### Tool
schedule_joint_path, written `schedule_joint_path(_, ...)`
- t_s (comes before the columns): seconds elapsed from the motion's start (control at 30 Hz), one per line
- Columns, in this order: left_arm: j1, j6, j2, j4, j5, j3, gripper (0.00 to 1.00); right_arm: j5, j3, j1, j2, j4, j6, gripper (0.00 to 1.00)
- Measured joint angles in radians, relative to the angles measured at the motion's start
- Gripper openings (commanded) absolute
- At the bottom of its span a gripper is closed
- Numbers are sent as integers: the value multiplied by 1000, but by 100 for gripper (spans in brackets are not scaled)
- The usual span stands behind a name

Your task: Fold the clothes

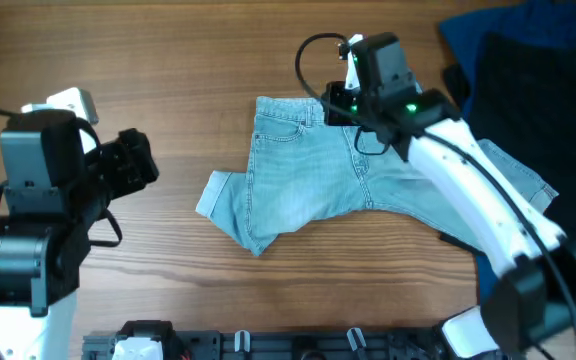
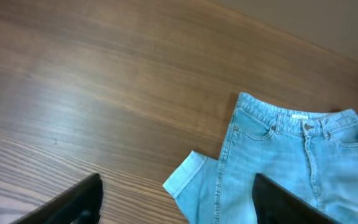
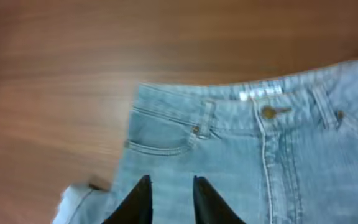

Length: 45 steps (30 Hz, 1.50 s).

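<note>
The light blue denim shorts (image 1: 303, 180) lie spread on the wooden table, front side up, with the waistband toward the far edge. One cuffed leg points left and the other runs right under my right arm. My right gripper (image 1: 336, 103) hovers over the waistband area. In the right wrist view its fingers (image 3: 171, 183) are slightly apart and empty above the denim (image 3: 241, 155), near the front pocket and button. My left gripper (image 1: 133, 165) is open and empty, left of the shorts. In the left wrist view its fingers (image 2: 178, 180) frame the cuffed hem (image 2: 188, 177).
A dark blue cloth (image 1: 473, 30) and a large black garment (image 1: 548, 90) lie at the back right, beside the shorts' right leg. A black rail (image 1: 268, 345) runs along the table's front edge.
</note>
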<state>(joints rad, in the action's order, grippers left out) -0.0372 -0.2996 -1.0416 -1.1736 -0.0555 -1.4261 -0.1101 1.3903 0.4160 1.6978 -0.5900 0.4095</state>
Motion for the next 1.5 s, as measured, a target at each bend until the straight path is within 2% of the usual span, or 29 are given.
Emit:
schedule_joint_path(0.07, 0, 6, -18, -2, 0, 0, 59, -9, 0, 2, 101, 30, 52, 4)
schedule_joint_path(0.13, 0, 6, -24, -12, 1, 0, 62, -75, -1, 2, 307, 79, 178, 4)
schedule_joint_path(0.2, 0, 6, -25, -28, 0, 0, 62, -144, -2, 5, 388, 162, 278, 4)
schedule_joint_path(0.3, 0, 6, -26, -39, 1, 0, 67, -290, 8, 68, 520, 475, 424, 4)
schedule_joint_path(0.33, 0, 6, -26, -43, 2, 0, 70, -328, 19, 113, 544, 518, 451, 4)
schedule_joint_path(0.4, 0, 6, -26, -50, 2, 0, 75, -361, 24, 216, 571, 589, 476, 4)
schedule_joint_path(0.47, 0, 6, -26, -56, 4, 0, 79, -391, 26, 340, 582, 610, 443, 4)
schedule_joint_path(0.57, 0, 6, -26, -65, 4, 0, 78, -468, 26, 396, 578, 574, 342, 5)
schedule_joint_path(0.6, 0, 6, -27, -65, 8, 0, 73, -486, 29, 338, 538, 488, 274, 28)
schedule_joint_path(0.63, 0, 6, -39, -66, 30, 0, 73, -467, 34, 237, 435, 424, 206, 35)
schedule_joint_path(0.67, 1, 16, -69, -78, 43, -3, 73, -413, 37, 174, 312, 275, 170, 46)
schedule_joint_path(0.7, 0, 18, -109, -84, 54, -7, 73, -367, 50, 98, 180, 114, 124, 53)
schedule_joint_path(0.73, 1, 22, -186, -84, 64, -12, 73, -337, 52, 21, 55, 29, 69, 89)
schedule_joint_path(0.77, 0, 26, -331, -69, 78, -13, 74, -312, 60, -47, -47, -49, 10, 99)
schedule_joint_path(0.93, 0, 78, -846, -23, 104, -14, 80, -307, 62, -96, -98, -278, -95, 100)
schedule_joint_path(1.03, 0, 111, -1020, 95, 110, -13, 73, -307, 61, -96, -99, -309, -136, 99)
schedule_joint_path(1.07, 0, 119, -1050, 114, 121, -13, 50, -307, 61, -96, -99, -311, -143, 98)
schedule_joint_path(1.1, 3, 127, -1053, 140, 129, -15, 4, -307, 60, -96, -99, -315, -149, 98)
schedule_joint_path(1.13, 3, 131, -1053, 167, 145, -15, 4, -307, 60, -96, -99, -321, -151, 93)
schedule_joint_path(1.17, 0, 131, -1053, 192, 188, -19, 4, -307, 60, -96, -99, -328, -153, 81)
schedule_joint_path(1.23, 26, 109, -1047, 194, 214, -26, 4, -297, 60, -96, -99, -332, -159, 70)
schedule_joint_path(1.27, 69, 75, -1040, 211, 215, -31, 4, -293, 60, -96, -99, -338, -162, 68)
schedule_joint_path(1.3, 247, -10, -992, 242, 195, -47, 4, -287, 55, -96, -99, -345, -165, 66)
schedule_joint_path(1.37, 470, -105, -949, 190, 161, -69, 8, -253, -10, -97, -94, -342, -166, 43)
schedule_joint_path(1.4, 586, -111, -949, 166, 162, -68, 12, -244, -43, -96, -72, -322, -169, 24)
schedule_joint_path(1.43, 632, -99, -949, 153, 170, -69, 17, -236, -67, -96, -6, -293, -169, 9)
schedule_joint_path(1.47, 622, -78, -948, 126, 184, -69, 20, -229, -73, -96, 69, -263, -169, 4)
schedule_joint_path(1.5, 613, -67, -948, 116, 190, -69, 22, -227, -75, -96, 172, -211, -157, 4)
